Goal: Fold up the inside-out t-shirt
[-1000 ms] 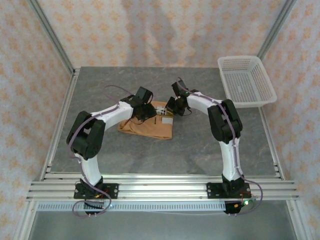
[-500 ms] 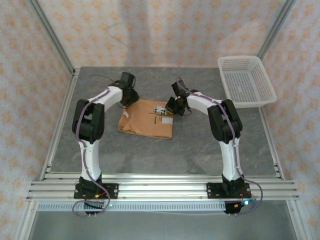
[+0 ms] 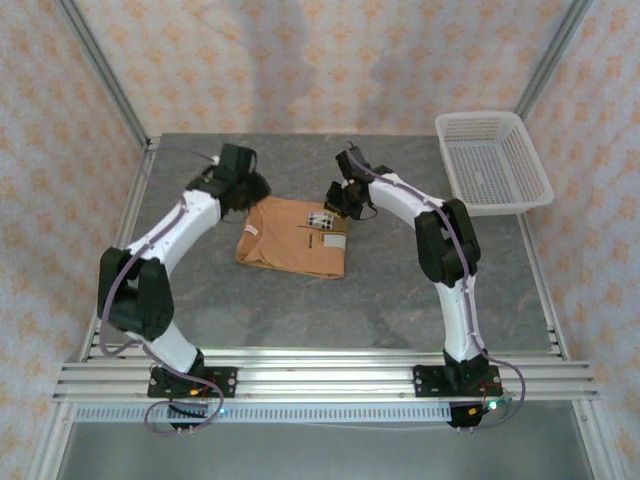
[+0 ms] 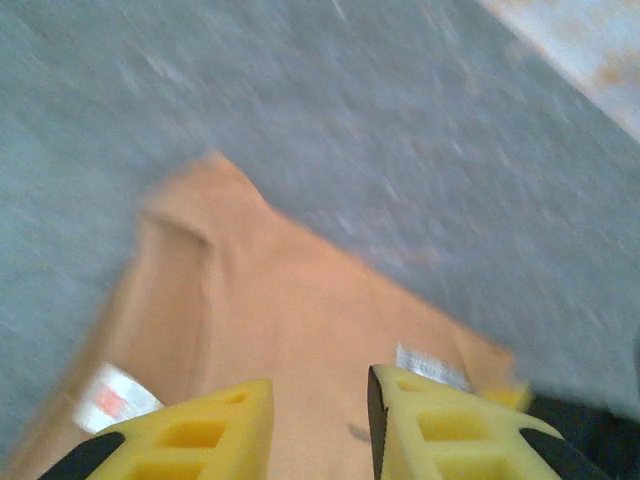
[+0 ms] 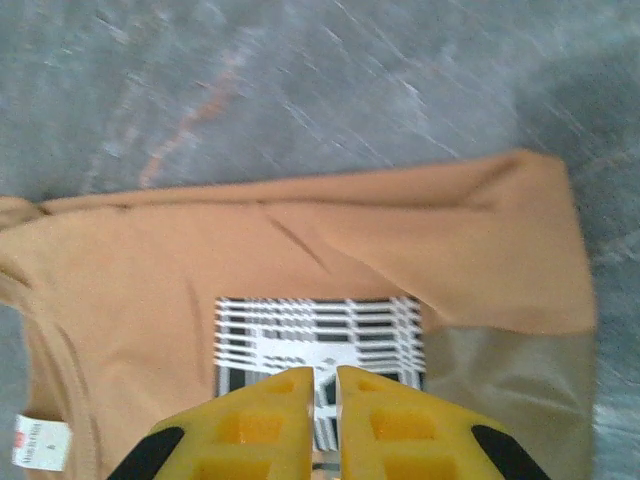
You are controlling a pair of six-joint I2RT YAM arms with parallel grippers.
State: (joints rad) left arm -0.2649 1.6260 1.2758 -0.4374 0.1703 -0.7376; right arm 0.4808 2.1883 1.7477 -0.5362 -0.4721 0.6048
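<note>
Overhead, grey table (image 3: pixel 400 290), orange t-shirt (image 3: pixel 285 245), patterned walls (image 3: pixel 300 60), white basket (image 3: pixel 492 160)

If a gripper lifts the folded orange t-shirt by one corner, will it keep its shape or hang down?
Probably it hangs down and unfolds: the t-shirt is soft cloth with creases and loose layered edges. It looks light, being thin and flat on the table. Pushed, it would likely bunch up rather than slide whole.

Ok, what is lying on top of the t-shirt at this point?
Nothing loose lies on the t-shirt; its upper face shows a black-and-white print patch and a white label. Layers folded underneath are hidden.
</note>
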